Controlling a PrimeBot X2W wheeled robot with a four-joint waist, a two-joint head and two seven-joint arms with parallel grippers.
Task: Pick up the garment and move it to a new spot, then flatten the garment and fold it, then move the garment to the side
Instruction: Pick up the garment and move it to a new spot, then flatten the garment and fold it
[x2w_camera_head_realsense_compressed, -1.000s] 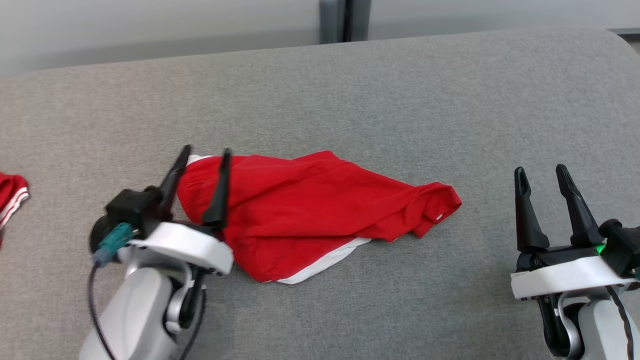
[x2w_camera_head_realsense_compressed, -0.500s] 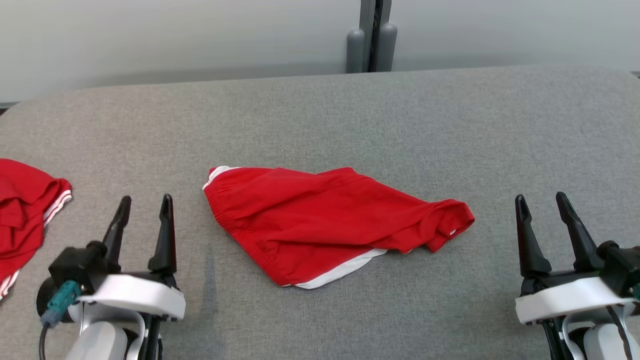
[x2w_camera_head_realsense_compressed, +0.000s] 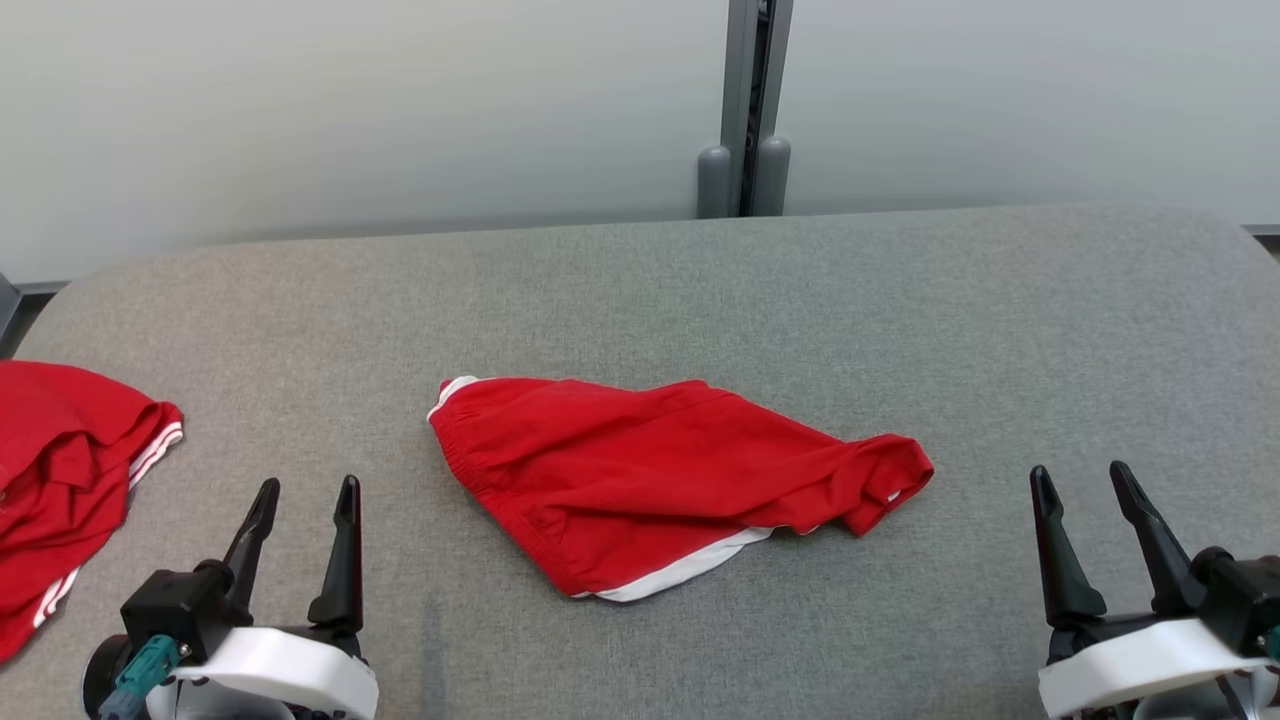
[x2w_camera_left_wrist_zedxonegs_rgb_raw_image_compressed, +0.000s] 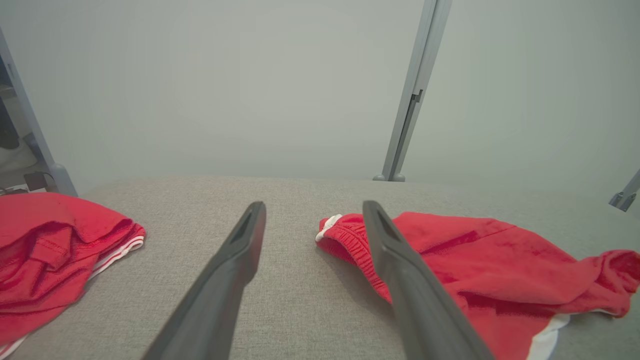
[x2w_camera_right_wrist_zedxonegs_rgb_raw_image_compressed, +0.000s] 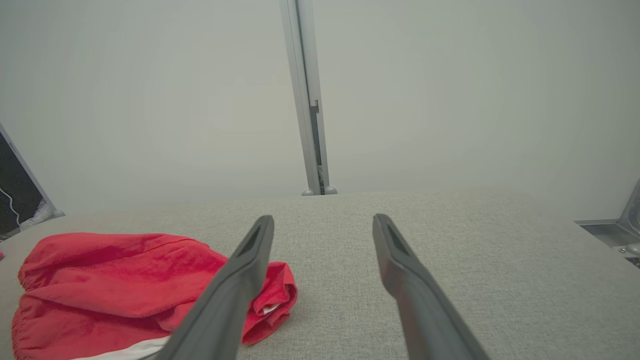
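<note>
One garment (x2w_camera_head_realsense_compressed: 660, 480) lies crumpled, long axis left-right, waistband leftward.

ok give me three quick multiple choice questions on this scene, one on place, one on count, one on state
1. Where does the middle garment lie on the table?
A. between the left gripper and the right gripper
B. at the far right edge
C. hanging off the back edge

2. How many red garments are on the table?
A. one
B. two
C. three

3. What state is the left gripper in?
A. shut on cloth
B. open and empty
C. open around the waistband

Answers:
1 A, it lies mid-table between both arms.
2 B, a second garment lies at the left edge.
3 B, its jaws stand apart with nothing between them.
</note>
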